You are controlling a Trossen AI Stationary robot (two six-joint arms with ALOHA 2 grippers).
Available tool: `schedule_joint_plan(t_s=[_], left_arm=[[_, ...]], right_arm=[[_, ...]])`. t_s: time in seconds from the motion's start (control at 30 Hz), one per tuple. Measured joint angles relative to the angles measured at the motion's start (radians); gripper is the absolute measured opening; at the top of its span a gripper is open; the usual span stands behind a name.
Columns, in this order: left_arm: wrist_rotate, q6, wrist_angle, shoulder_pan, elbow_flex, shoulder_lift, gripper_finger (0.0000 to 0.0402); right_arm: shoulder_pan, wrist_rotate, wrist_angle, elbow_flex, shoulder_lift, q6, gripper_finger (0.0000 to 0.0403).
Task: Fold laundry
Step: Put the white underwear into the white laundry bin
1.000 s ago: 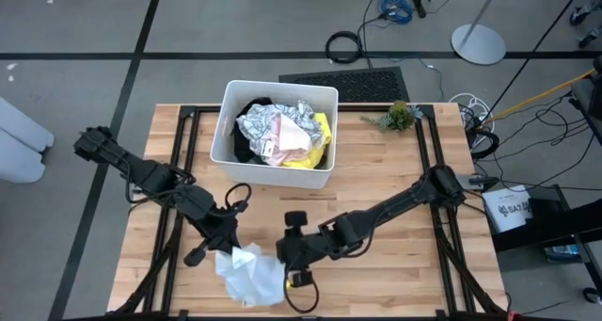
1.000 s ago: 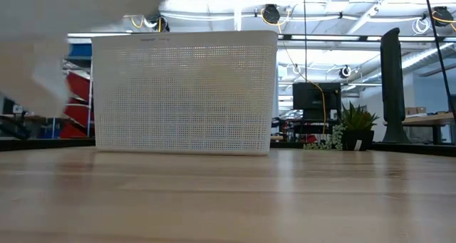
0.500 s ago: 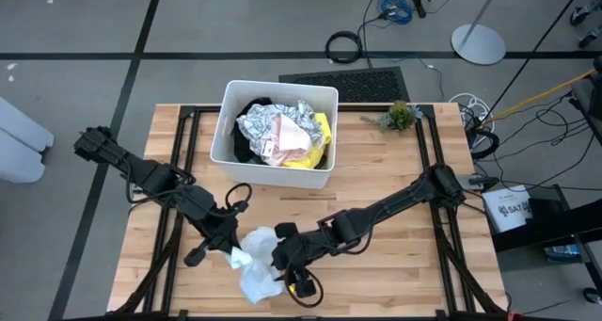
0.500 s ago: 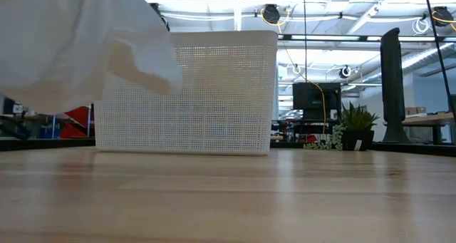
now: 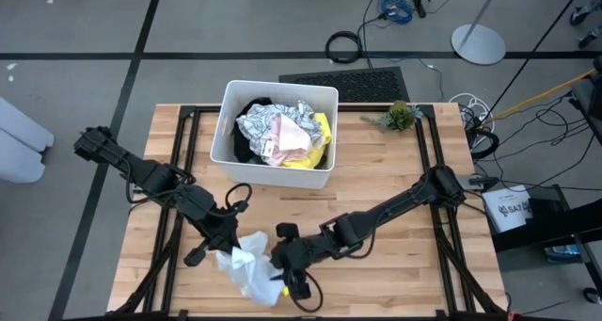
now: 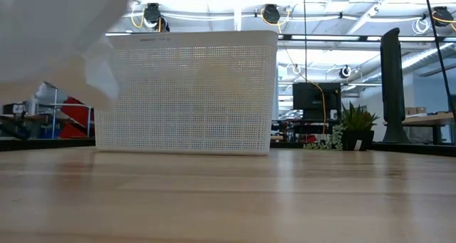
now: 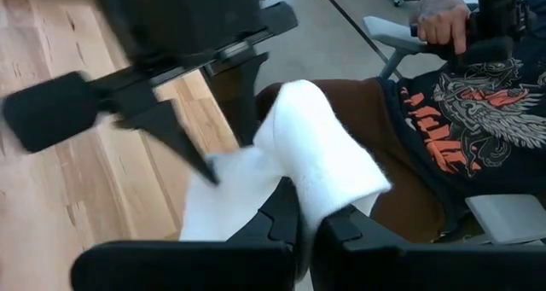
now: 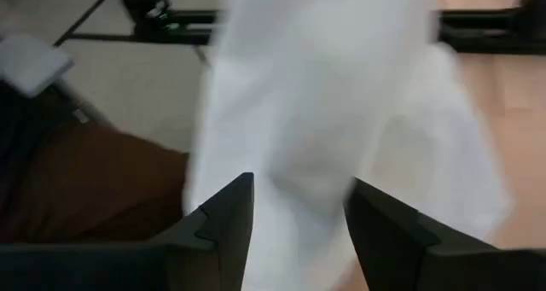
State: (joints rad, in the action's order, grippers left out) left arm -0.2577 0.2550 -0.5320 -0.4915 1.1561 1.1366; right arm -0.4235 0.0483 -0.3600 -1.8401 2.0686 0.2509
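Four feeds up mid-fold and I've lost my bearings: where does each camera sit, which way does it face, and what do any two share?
High view: overhead, straight down; both dark arms, left gripper, right gripper, white plastic tub of clothes.
Low view: table height, looking across at the tub's perforated wall into the room; no arm shows.
Left wrist view: looks past its shut fingers clamping the small white cloth; a seated person beyond.
Right wrist view: between its spread fingers, the cloth.
Shared: the white cloth appears in all four.

White cloth [image 5: 249, 272]; white tub [image 5: 226, 123] w/ yellow [image 5: 318, 142], pink [image 5: 287, 137], black, grey-patterned clothes; light wood table [image 5: 395, 264].
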Motion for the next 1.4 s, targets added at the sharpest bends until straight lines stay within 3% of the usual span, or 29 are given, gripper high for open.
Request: schedule_joint_plan(t_s=[0.13, 0.37, 0.43, 0.53, 0.6, 0.73, 0.8, 1.07, 1.27, 1.4], left_arm=[[0.000, -0.003, 0.000, 0.000, 0.000, 0.000, 0.0011], [0.006, -0.006, 0.002, 0.000, 0.000, 0.000, 0.0011], [0.007, -0.006, 0.002, 0.000, 0.000, 0.000, 0.0011], [0.008, -0.006, 0.002, 0.000, 0.000, 0.000, 0.0011], [0.008, -0.006, 0.002, 0.000, 0.001, 0.000, 0.0011], [0.012, -0.015, -0.001, 0.000, 0.001, 0.000, 0.0011], [0.036, -0.061, -0.006, 0.001, 0.001, 0.000, 0.0011], [0.238, -0.221, -0.054, 0.082, 0.001, 0.000, 0.0010], [0.198, -0.288, -0.009, 0.238, 0.003, 0.034, 0.0004], [0.168, -0.265, -0.005, 0.239, -0.027, 0.094, 0.0003]], right_arm=[[-0.009, -0.003, 0.010, 0.000, 0.000, 0.019, 0.0169], [-0.006, 0.081, 0.020, 0.000, 0.020, 0.000, 0.0153], [-0.005, 0.081, 0.010, 0.000, 0.022, -0.024, 0.0122], [-0.010, 0.084, 0.011, 0.000, 0.026, -0.067, 0.0039], [-0.017, 0.086, 0.010, 0.000, 0.026, -0.096, 0.0013], [-0.026, 0.127, -0.083, 0.000, -0.006, -0.099, 0.0002], [-0.025, 0.201, -0.163, 0.000, -0.042, -0.085, 0.0001], [-0.008, 0.467, -0.422, 0.000, -0.173, -0.043, 0.0000], [0.027, 0.482, -0.431, 0.000, -0.197, -0.069, 0.0000], [-0.001, 0.432, -0.486, -0.001, -0.140, 0.011, 0.0000]])
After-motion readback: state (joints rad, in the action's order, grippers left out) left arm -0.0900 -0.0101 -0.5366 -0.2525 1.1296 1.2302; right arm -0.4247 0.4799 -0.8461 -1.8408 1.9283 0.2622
